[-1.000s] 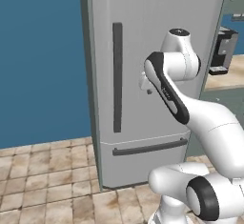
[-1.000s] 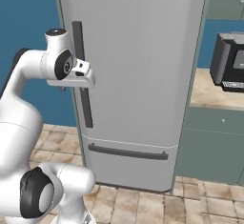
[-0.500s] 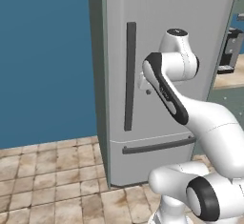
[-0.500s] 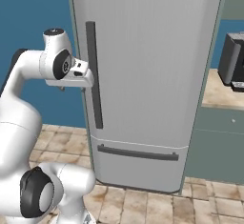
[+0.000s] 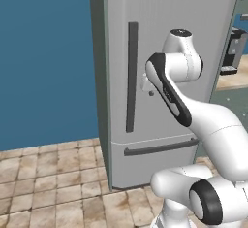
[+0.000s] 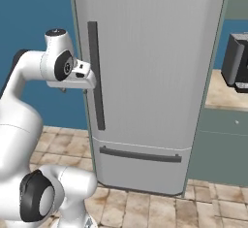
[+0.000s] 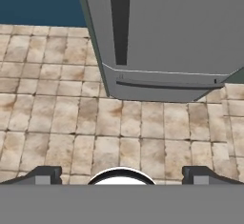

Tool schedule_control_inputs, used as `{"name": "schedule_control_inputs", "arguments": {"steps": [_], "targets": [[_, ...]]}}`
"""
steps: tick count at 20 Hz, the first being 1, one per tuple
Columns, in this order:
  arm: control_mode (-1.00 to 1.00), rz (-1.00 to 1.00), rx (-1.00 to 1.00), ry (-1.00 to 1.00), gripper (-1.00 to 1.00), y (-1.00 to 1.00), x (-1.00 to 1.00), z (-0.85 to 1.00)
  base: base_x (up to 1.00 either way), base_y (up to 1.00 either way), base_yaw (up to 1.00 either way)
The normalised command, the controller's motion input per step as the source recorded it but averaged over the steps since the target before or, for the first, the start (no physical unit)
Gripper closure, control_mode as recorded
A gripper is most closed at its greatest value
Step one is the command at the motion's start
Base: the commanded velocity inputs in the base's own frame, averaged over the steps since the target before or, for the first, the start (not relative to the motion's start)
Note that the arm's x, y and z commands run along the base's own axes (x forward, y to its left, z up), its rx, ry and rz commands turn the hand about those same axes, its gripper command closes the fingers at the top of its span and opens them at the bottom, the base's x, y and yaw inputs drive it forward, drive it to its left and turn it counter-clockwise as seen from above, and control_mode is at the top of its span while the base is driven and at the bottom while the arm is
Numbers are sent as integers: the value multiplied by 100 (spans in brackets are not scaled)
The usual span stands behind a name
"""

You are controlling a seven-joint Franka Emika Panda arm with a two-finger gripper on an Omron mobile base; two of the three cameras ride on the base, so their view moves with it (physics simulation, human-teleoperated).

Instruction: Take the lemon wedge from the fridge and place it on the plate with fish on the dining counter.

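Note:
The fridge [image 5: 164, 52] [image 6: 155, 67] stands shut right ahead, tall and light grey, with a long dark vertical bar handle [image 5: 131, 76] [image 6: 96, 74]. The lemon wedge is hidden behind its closed door. The plate with fish and the dining counter are out of view. My gripper [image 6: 72, 89] hangs on the raised hand just in front of the handle, apart from it and pointing down. In the hand view the gripper [image 7: 121, 175] is open with nothing between its fingertips [image 7: 43, 174], looking down at the floor and the fridge's lower part [image 7: 162, 82].
A lower freezer drawer with a dark horizontal handle [image 6: 140, 154] sits under the door. To the right a grey-green cabinet with a tan counter carries a dark appliance [image 6: 236, 59]. A blue wall [image 5: 43, 57] lies left; brown tiled floor [image 7: 71, 123] lies in front.
The whole picture has shifted: the base has moved, so the fridge sits further right in both base views. The arm keeps its pose and the gripper stays open.

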Motion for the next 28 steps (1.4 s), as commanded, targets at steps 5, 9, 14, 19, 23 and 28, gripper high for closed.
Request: {"name": "schedule_control_inputs", "arguments": {"steps": [5, 9, 14, 19, 23, 28], "targets": [[100, 0, 0, 0, -100, 0, 0, 0, -6, 0, 0], [-100, 0, 0, 0, -100, 0, 0, 0, 0, 0, 0], [-100, 0, 0, -16, -100, 1, -1, 7, 0, 0, 0], [-100, 0, 0, -48, -100, 33, 16, 50, 0, 0, 0], [-100, 0, 5, -31, -100, 15, 32, 15, 0, 0, 0], [-100, 0, 1, -9, -100, 0, 65, -4, 0, 0, 0]]}}
